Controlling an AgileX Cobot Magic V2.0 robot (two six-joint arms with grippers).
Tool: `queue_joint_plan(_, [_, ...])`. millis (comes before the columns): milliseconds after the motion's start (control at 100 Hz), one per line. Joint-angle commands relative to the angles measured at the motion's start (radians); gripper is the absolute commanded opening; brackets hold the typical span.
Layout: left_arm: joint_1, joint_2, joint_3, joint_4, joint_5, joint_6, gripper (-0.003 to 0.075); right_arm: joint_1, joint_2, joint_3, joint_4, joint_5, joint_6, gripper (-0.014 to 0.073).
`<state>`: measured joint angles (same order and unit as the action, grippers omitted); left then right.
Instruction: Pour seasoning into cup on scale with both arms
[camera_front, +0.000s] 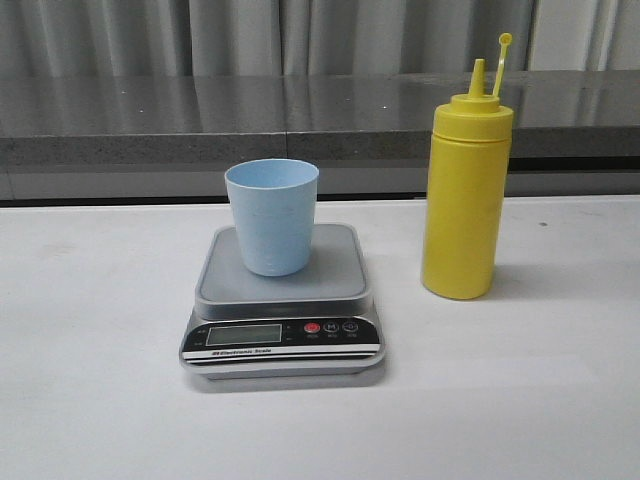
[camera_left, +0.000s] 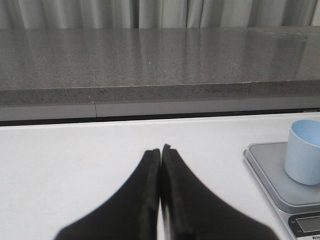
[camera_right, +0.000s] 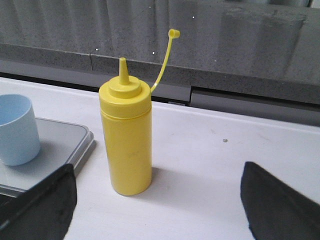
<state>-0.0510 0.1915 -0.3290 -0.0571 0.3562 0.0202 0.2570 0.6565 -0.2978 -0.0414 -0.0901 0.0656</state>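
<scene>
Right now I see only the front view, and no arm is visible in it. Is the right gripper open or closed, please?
Observer: Open. In the right wrist view the right gripper has its fingers wide apart, with the seasoning standing beyond them.
Operator: And the left one?
Observer: The left gripper is shut, fingertips together, holding nothing.
Operator: Is it near the cup?
Observer: No, it is apart from the cup and the scale, over bare table.

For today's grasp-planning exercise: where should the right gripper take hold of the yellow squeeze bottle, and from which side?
Probably the yellow bottle's straight cylindrical mid-body, approached level from the robot's side. It stands upright, clear of the scale; the open right gripper does not yet straddle it.
</scene>
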Motion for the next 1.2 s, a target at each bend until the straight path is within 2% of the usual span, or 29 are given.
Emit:
queue_joint_plan(0, [0.003, 0.01, -0.025, -0.004, -0.078, -0.011, -0.002, -0.008, -0.114, -0.028, 0.005, 0.044, -0.007, 0.0655])
queue_joint_plan(170, [0.003, 0.01, -0.025, -0.004, -0.078, -0.011, -0.002, -0.008, -0.277, -0.028, 0.005, 0.169, -0.007, 0.0653])
queue_joint_plan(270, [0.003, 0.01, -0.025, -0.004, -0.078, -0.011, -0.002, -0.008, -0.337, -0.028, 0.005, 0.217, -0.007, 0.059])
queue_joint_plan(340, [0.003, 0.01, -0.025, -0.004, -0.078, -0.011, -0.002, -0.008, -0.359, -0.028, 0.005, 0.244, -0.007, 0.049])
queue_joint_plan(530, [0.003, 0.01, -0.025, -0.004, -0.078, -0.011, -0.002, -0.008, -0.367, -0.028, 0.005, 0.261, -0.007, 0.0105])
queue_joint_plan(640, [0.003, 0.01, -0.025, -0.004, -0.078, -0.011, -0.002, -0.008, -0.367, -0.028, 0.005, 0.252, -0.007, -0.0068])
queue_joint_plan(1190, [0.003, 0.01, -0.025, -0.004, -0.078, -0.011, -0.002, -0.008, -0.367, -0.028, 0.005, 0.252, -0.007, -0.0067])
